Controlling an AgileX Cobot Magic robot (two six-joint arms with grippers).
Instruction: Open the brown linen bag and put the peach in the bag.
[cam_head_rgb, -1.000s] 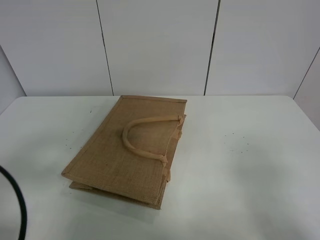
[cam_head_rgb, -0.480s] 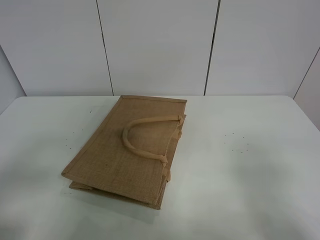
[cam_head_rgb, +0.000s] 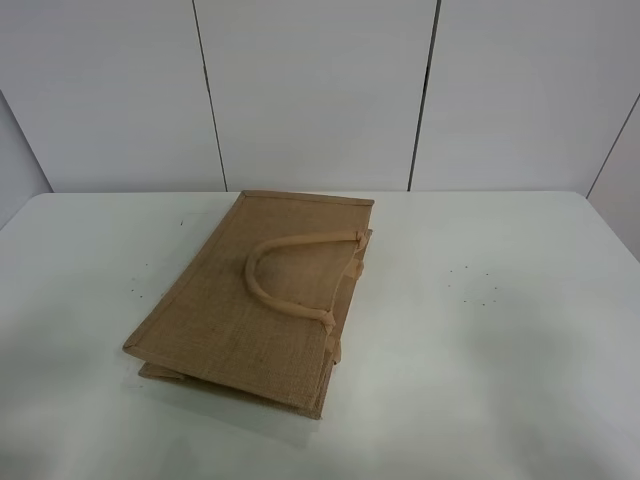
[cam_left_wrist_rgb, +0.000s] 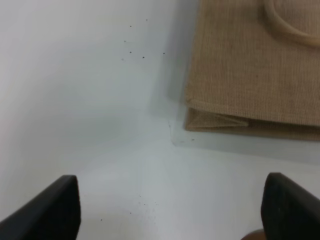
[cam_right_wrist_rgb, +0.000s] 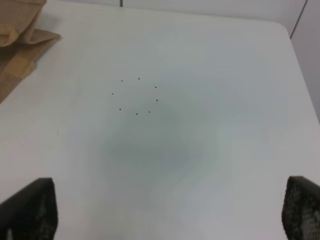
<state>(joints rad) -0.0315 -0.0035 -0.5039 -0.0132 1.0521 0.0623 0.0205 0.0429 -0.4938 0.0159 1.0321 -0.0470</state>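
The brown linen bag (cam_head_rgb: 230, 320) lies flat and closed on the white table (cam_head_rgb: 500, 330), left of the middle. One rolled loop handle (cam_head_rgb: 250, 275) rests on top of it. A folded corner of the bag shows in the left wrist view (cam_left_wrist_rgb: 250, 65), and an edge of it in the right wrist view (cam_right_wrist_rgb: 17, 35). The edge of something brownish shows at the bottom of the left wrist view. My left gripper (cam_left_wrist_rgb: 170, 215) is open and empty over bare table near the bag's corner. My right gripper (cam_right_wrist_rgb: 165, 212) is open and empty over bare table to the right of the bag. Neither gripper shows in the exterior high view.
White wall panels (cam_head_rgb: 320, 90) stand behind the table's far edge. Small dark specks (cam_right_wrist_rgb: 135, 95) dot the tabletop right of the bag. A small brownish shape (cam_left_wrist_rgb: 255, 235) sits at the picture's edge by a left finger; I cannot tell what it is.
A black cable that curved in at the lower left a second ago has left the exterior high view. The bag has not moved.
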